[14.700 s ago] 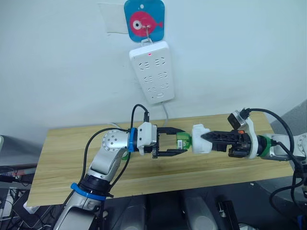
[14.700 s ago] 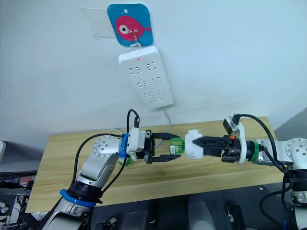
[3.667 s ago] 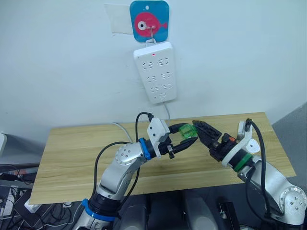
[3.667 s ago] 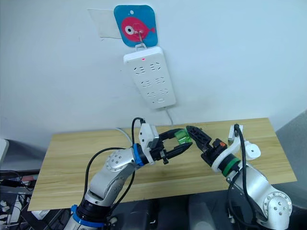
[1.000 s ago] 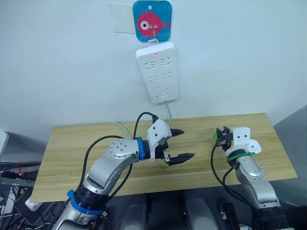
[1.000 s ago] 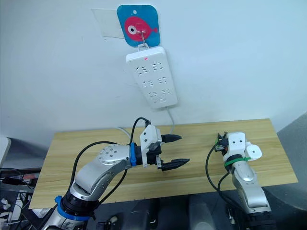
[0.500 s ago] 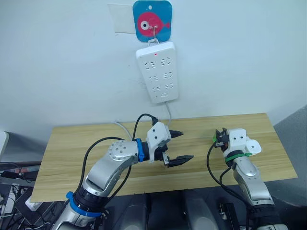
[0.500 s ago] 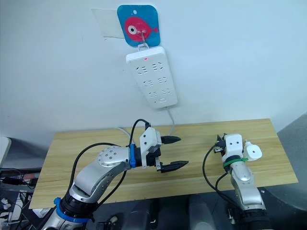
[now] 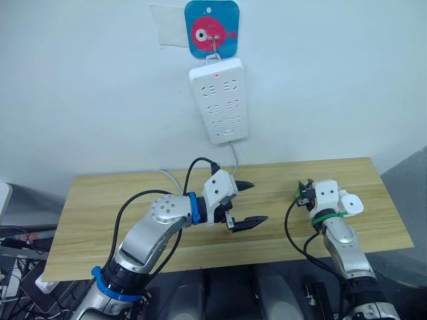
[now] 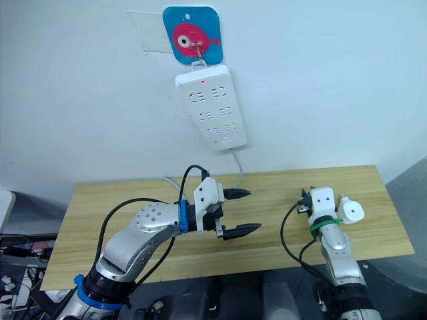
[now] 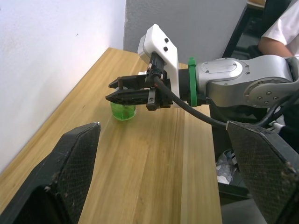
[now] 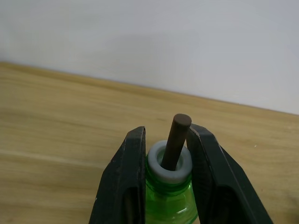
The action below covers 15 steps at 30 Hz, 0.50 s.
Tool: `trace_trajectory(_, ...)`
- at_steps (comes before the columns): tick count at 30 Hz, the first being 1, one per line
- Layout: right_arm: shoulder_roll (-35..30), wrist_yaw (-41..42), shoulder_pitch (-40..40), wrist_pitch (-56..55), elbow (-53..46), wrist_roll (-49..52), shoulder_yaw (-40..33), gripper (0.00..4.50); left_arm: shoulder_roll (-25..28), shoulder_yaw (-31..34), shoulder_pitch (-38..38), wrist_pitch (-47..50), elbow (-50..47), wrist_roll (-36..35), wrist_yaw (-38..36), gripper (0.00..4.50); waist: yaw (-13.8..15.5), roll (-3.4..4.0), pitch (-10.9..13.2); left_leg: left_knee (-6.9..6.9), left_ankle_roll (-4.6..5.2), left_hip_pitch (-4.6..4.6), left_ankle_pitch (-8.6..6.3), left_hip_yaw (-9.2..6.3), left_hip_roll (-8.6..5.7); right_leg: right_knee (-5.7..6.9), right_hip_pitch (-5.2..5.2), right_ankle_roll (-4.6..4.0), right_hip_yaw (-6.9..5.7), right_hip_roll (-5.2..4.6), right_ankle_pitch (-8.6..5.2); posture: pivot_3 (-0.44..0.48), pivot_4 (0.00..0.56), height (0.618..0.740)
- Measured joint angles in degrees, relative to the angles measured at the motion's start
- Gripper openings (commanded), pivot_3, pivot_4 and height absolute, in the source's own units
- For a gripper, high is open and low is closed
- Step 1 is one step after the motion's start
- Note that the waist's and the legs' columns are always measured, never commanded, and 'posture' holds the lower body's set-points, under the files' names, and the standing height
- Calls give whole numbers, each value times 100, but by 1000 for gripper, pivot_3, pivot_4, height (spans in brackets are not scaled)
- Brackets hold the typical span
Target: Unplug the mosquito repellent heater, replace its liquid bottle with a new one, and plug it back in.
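A green liquid bottle [image 12: 170, 207] with a white collar and a brown wick stands upright on the right part of the wooden table [image 9: 100, 200]. My right gripper [image 12: 167, 132] is shut on its neck, a finger on each side of the collar. From the left wrist, the bottle [image 11: 124, 112] sits just under the right gripper [image 11: 116, 91] and looks to rest on the table top. My left gripper [image 9: 257, 201] hangs open and empty over the middle of the table, well to the left of the bottle [image 9: 299, 194]. The mosquito repellent heater is on the table beside my right gripper.
A long white power strip [image 9: 219, 100] with a red light hangs on the wall above the table, under a blue fish plaque [image 9: 211, 29]; its cord [image 9: 233, 155] drops behind the table. A person's white sleeve [image 11: 282, 23] shows beyond the table's right end.
My right wrist has come down and across to the bottle, and its gripper has closed on it. The left gripper has barely moved.
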Motion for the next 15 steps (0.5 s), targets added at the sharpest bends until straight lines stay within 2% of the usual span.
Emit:
trace_trajectory(8,90,39,-139,-234,408,10,-212,868,54,-44,0,-58,0,73,-80,4500,1,0,1,-1,0,3,0,0,0,0,1,0,1,0,0,-67,325,740)
trace_trajectory(15,150,189,-114,-232,421,55,-271,3248,13,-54,0,-69,-1,97,-76,4500,1,0,1,-2,0,3,0,0,0,0,2,0,1,-1,0,-71,318,740)
